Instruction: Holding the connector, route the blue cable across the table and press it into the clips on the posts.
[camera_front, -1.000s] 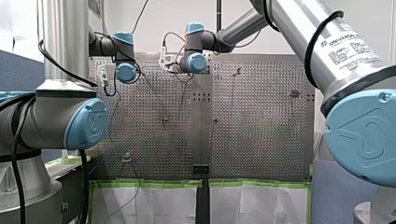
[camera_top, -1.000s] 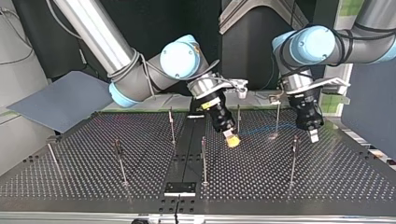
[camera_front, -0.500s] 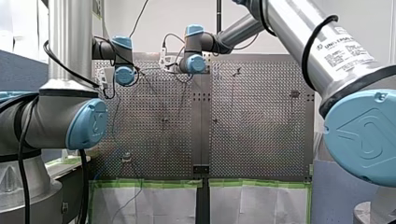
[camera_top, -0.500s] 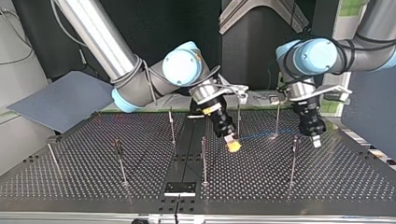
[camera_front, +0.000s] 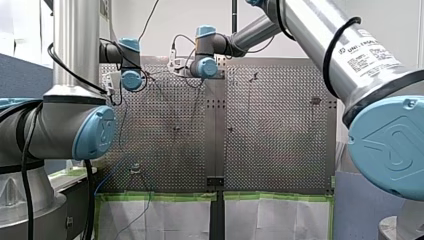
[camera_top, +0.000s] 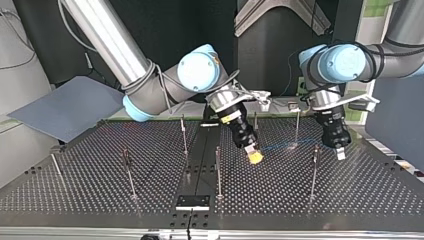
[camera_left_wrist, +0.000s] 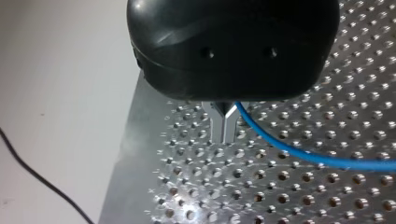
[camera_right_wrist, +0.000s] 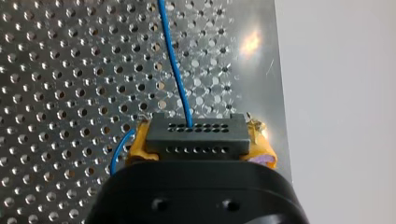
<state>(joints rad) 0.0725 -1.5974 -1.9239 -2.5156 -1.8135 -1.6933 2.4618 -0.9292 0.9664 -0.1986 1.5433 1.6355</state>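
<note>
In the right wrist view my right gripper (camera_right_wrist: 198, 145) is shut on a black connector (camera_right_wrist: 196, 131), gripped between yellow pads (camera_right_wrist: 136, 147). The blue cable (camera_right_wrist: 173, 70) leaves the connector's face and runs ahead over the perforated table. The left wrist view shows my left gripper (camera_left_wrist: 223, 127) with its metal fingers together; the blue cable (camera_left_wrist: 289, 150) comes out at their roots and trails off sideways. In the top view my right gripper (camera_top: 255, 157) hovers near the middle, my left gripper (camera_top: 340, 151) at the right, with the cable (camera_top: 280, 146) faint between them.
Several thin posts stand on the table (camera_top: 100, 195), among them one (camera_top: 218, 172) just beside my right gripper and one (camera_top: 313, 172) in front of my left. A black plate (camera_top: 192, 201) lies at the near edge. In the front view the cable (camera_front: 102, 182) hangs off the table's near left corner.
In the top view both grippers have shifted a little toward the right, my right gripper also slightly lower and nearer the camera. Both grips are unchanged.
</note>
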